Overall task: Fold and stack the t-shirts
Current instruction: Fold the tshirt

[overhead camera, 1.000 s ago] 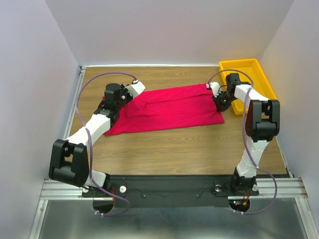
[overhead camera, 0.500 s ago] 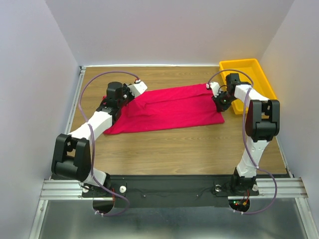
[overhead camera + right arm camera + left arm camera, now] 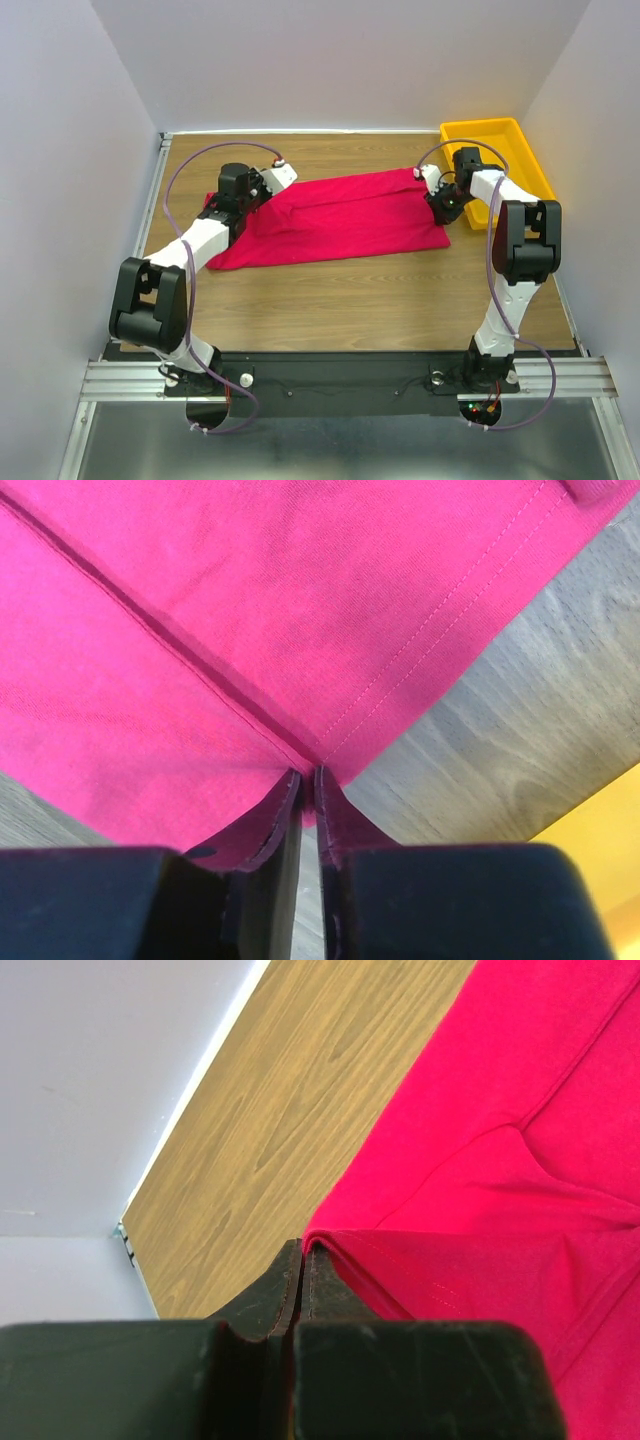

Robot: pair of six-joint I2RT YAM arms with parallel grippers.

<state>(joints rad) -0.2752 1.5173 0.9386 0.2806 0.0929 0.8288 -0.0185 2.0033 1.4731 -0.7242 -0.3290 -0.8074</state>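
Two ends of the t-shirt (image 3: 340, 215) are taken up, so this looks like the stretching-out step ahead of a fold. It lies on the table (image 3: 350, 290), mid-frame in the top view, its long axis running left to right with the right end slightly higher; which end is the collar I cannot tell. The left hand (image 3: 302, 1250) is closed tight on a hemmed edge. The right hand (image 3: 305, 775) shows a sliver of gap at a stitched corner; whether it grips is unclear. Next, probably, one end goes over the other, which needs a firm pinch
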